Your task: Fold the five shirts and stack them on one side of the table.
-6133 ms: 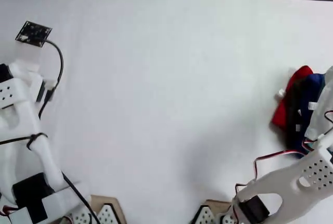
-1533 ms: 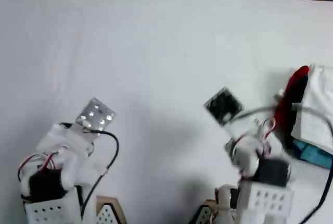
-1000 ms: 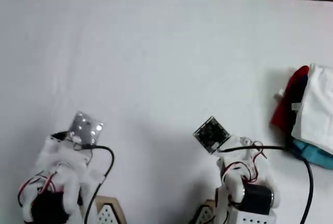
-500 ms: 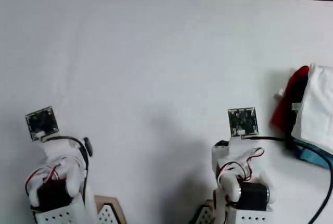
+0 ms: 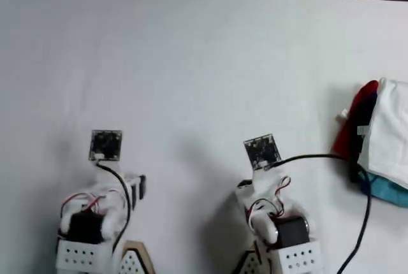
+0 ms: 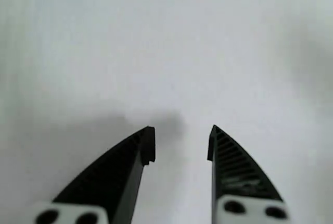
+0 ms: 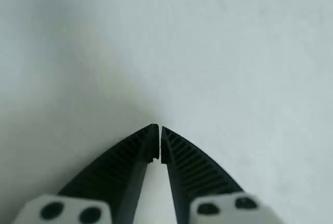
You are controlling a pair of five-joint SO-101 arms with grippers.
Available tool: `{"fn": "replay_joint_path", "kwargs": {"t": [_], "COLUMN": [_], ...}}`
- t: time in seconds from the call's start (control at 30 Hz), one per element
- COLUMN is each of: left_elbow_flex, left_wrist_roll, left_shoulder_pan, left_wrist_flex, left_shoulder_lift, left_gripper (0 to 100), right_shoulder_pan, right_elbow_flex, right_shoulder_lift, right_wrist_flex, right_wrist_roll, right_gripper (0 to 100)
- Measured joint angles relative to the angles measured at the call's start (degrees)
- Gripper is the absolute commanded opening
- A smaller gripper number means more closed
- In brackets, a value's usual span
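A stack of folded shirts (image 5: 381,140) lies at the table's right edge in the high view, a white one (image 5: 390,135) on top, with red (image 5: 352,124), dark and light blue (image 5: 387,191) layers showing beneath. Both arms are folded back at the near edge. My left gripper (image 6: 179,143) hangs over bare white tabletop with its fingers apart and nothing between them. My right gripper (image 7: 159,143) is shut and empty over the cloth. In the high view the left arm (image 5: 95,207) sits near the front left and the right arm (image 5: 271,201) left of the stack.
A white cloth covers the table (image 5: 204,64). A black cable (image 5: 331,159) runs from the right arm toward the shirt stack. Wooden arm bases (image 5: 137,262) stand at the front edge.
A white shirt came to lie on top of the stack. Both arms have drawn back to the near edge and folded down; their wrist cameras swung to new positions.
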Motion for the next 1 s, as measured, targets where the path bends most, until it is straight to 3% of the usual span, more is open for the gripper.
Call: {"fn": "replay_joint_path", "kwargs": {"t": [0.2, 0.4, 1.0], "left_elbow_flex": [0.00, 0.09, 0.09], "left_wrist_roll": [-0.44, -13.01, -14.24], "left_shoulder_pan": [-6.33, -8.79, -9.14], "left_wrist_flex": [-0.18, -0.35, -0.35], "left_shoulder_lift": [0.00, 0.00, 0.00], "left_gripper": [19, 19, 19], "right_shoulder_pan": [-0.35, -1.14, -1.23], "right_elbow_flex": [0.09, 0.09, 0.09], "right_shoulder_lift": [0.26, 0.26, 0.26], "right_wrist_flex": [0.00, 0.00, 0.00], "right_wrist_roll": [0.35, 10.29, 10.46], "right_gripper": [2.8, 2.7, 2.6]}}
